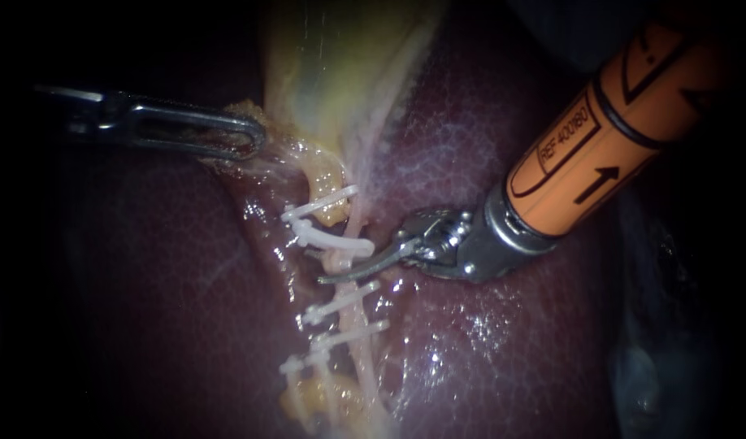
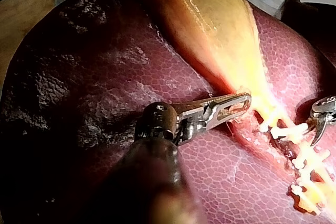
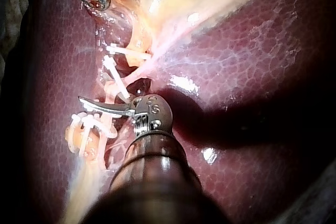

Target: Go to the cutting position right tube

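Right tube (image 1: 357, 315), a thin pale strand, runs over the liver (image 1: 487, 341) in the near part of the endoscope view. It lies just beside a second, more yellow strand, and several white clips (image 1: 340, 302) cross the two strands. A little farther, my right instrument (image 1: 328, 278) comes in from the upper right on an orange shaft. Its curved jaws lie together with no gap that I can see, and they grip nothing. They rest across the right tube in the bare stretch between two clips. Farther again, my left instrument (image 1: 255, 138) has its slotted jaws closed on a fold of tissue at the narrow end of the gallbladder (image 1: 340, 65). The yellowish body of the gallbladder goes away behind it.
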You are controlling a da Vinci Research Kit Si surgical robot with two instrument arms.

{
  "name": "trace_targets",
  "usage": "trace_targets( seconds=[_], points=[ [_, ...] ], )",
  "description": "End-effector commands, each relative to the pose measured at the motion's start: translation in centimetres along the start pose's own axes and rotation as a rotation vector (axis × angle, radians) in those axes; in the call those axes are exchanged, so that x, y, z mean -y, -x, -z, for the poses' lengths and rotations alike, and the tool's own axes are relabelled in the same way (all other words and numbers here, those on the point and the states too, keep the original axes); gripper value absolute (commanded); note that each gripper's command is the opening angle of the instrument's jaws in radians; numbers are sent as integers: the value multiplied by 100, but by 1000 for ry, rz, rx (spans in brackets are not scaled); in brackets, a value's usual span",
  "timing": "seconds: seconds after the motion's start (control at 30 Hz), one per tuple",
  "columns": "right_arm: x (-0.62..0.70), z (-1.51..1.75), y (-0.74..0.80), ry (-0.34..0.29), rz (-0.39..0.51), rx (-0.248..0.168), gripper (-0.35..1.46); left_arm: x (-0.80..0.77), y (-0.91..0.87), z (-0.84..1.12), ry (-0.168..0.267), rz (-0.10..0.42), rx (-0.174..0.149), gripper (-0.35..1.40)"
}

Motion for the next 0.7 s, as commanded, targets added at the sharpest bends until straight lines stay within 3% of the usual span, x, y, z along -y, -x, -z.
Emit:
trace_targets(
  seconds=[0.03,0.17,0.33,0.5,0.7],
  points=[
    [0,-2,0,-7,32,-11,107,0,0,0,0,0,0,-35],
    [2,-12,-1,-21,158,-31,102,0,0,0,0,0,0,-35],
    [1,-33,5,-10,271,-35,112,0,0,0,-1,0,0,-35],
    [2,-53,6,0,304,-52,117,0,0,0,0,0,0,-35],
    [12,-60,-6,9,333,-107,123,-1,0,0,0,1,0,-35]
  ],
)
